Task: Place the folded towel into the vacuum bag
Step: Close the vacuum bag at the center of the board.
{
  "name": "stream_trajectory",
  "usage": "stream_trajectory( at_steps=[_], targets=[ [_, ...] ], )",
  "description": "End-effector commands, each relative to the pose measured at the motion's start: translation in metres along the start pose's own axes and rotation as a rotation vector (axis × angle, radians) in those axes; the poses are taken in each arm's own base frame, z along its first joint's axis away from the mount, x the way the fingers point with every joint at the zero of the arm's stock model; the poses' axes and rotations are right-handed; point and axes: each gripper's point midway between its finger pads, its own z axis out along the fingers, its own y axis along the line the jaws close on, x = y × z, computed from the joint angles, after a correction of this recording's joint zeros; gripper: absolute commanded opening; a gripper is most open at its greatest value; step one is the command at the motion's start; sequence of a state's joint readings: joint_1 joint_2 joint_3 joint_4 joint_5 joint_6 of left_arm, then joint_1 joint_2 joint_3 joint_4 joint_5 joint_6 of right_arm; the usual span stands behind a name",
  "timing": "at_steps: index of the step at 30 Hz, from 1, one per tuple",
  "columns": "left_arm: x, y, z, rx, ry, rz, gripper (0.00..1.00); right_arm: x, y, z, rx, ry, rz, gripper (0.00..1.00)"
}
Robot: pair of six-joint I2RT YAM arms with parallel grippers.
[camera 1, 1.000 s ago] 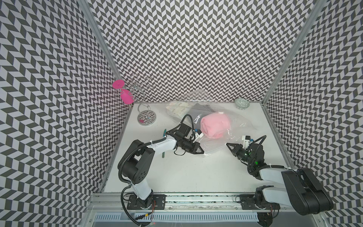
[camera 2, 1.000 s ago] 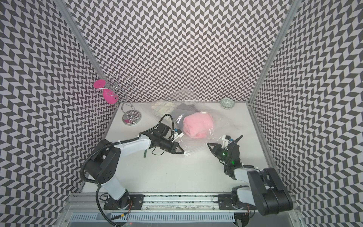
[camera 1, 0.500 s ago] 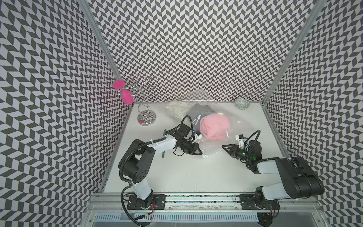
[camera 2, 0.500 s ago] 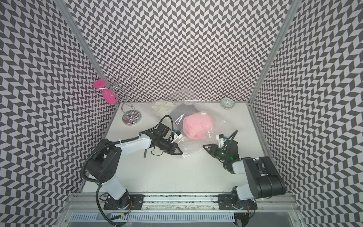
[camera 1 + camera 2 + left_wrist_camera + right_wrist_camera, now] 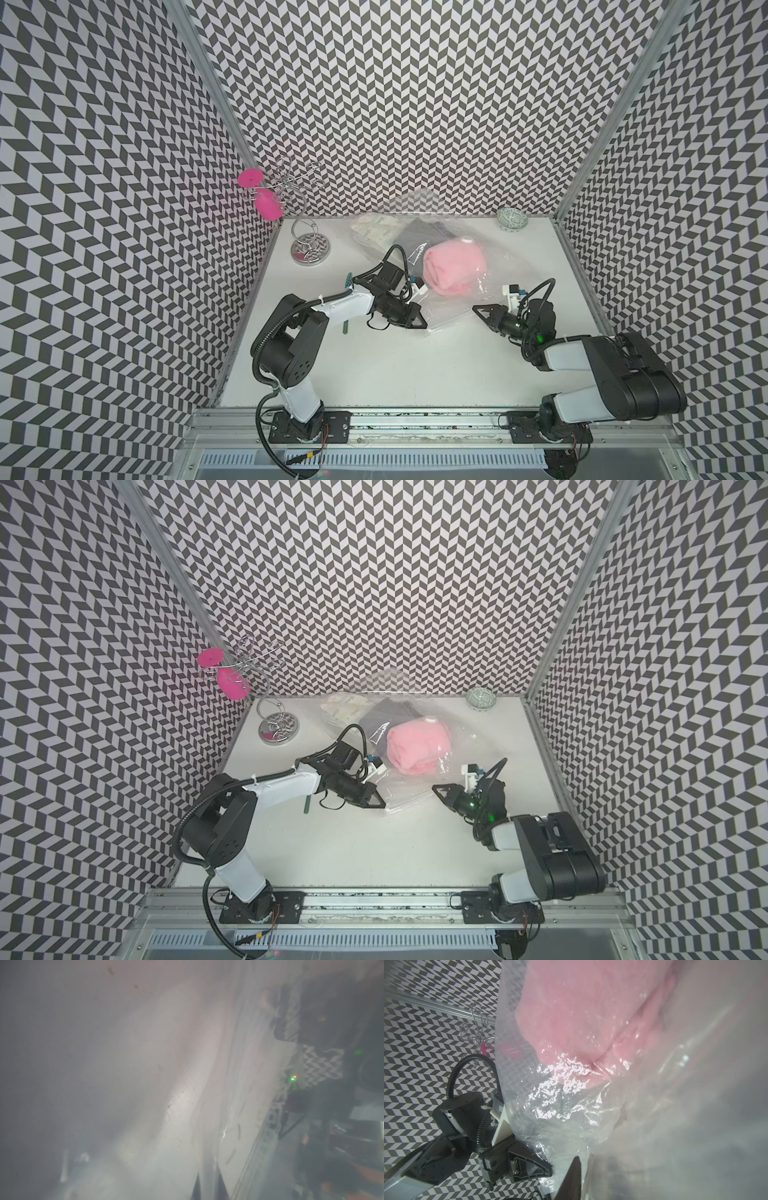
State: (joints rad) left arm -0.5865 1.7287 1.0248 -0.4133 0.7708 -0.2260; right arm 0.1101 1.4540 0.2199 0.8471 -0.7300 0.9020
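The right gripper (image 5: 478,309), jaw gap unclear, is edging toward the left gripper (image 5: 420,323), which is staying clamped on the bag (image 5: 449,316) edge, the towel (image 5: 455,266) already sitting inside just beyond both.

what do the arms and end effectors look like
Left arm and right arm: white links, black joints, black ribbed cables looping at wrists. Left end effector and right end effector: black triangular fingers, white bracket behind. Green light on right wrist.

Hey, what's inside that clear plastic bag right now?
A folded pink towel shows through the plastic of the vacuum bag, near the white valve cap. Whether the dark cloth behind it is also inside can't be told; the towel hides what's beneath.
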Motion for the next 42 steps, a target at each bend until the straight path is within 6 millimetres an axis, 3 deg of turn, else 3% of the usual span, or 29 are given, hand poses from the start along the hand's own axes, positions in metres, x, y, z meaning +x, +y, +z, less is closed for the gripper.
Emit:
stream_trajectory(
  at_steps=[1, 5, 19, 29, 31, 42],
  targets=[
    [-0.001, 0.0, -0.002, -0.017, 0.004, 0.015, 0.0, -0.023, 0.019, 0.003, -0.056, -0.065, -0.056, 0.18],
    [-0.001, 0.001, -0.001, -0.016, 0.007, 0.012, 0.0, -0.015, 0.013, 0.002, -0.045, -0.051, -0.048, 0.15],
    [-0.001, 0.002, 0.0, -0.018, 0.008, 0.009, 0.0, 0.005, -0.001, 0.008, 0.008, 0.014, -0.035, 0.22],
    [-0.001, 0.003, -0.002, -0.034, 0.003, 0.009, 0.0, 0.002, 0.001, 0.009, -0.001, -0.001, -0.026, 0.06],
    [-0.001, 0.006, -0.003, -0.05, 0.004, 0.007, 0.0, 0.009, -0.008, 0.005, 0.025, -0.01, 0.006, 0.02],
    [0.033, 0.047, -0.006, -0.206, 0.042, -0.08, 0.0, -0.037, -0.024, -0.011, 0.112, -0.276, 0.119, 0.0]
  ],
)
